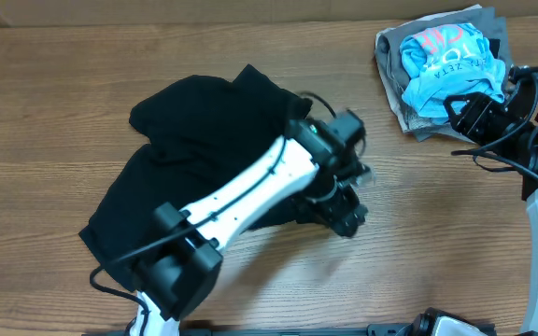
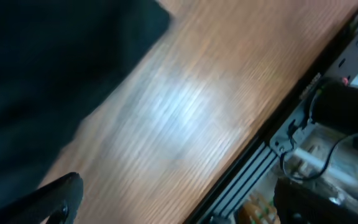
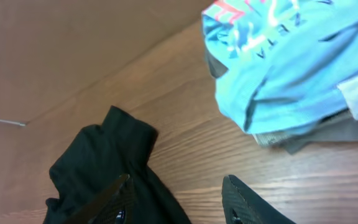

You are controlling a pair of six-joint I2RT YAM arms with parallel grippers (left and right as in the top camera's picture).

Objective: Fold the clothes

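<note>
I see the plain black short-sleeved shirt (image 1: 185,131) of soft thin fabric lying crumpled and lumpy left of centre on the wood-grain table (image 1: 54,84), its edges uneven. My left gripper (image 1: 348,219) sits at the shirt's right edge, its fingers (image 2: 58,196) spread wide over bare wood, gripping nothing; that view is blurred. My right gripper (image 3: 176,183) is partly parted and empty, beside a light blue shirt with pink lettering (image 1: 442,61) heaped on grey folded fabric (image 1: 495,22) at the far right corner. Bare table lies between the two garments. A plain brown board (image 3: 61,50) backs the far edge.
</note>
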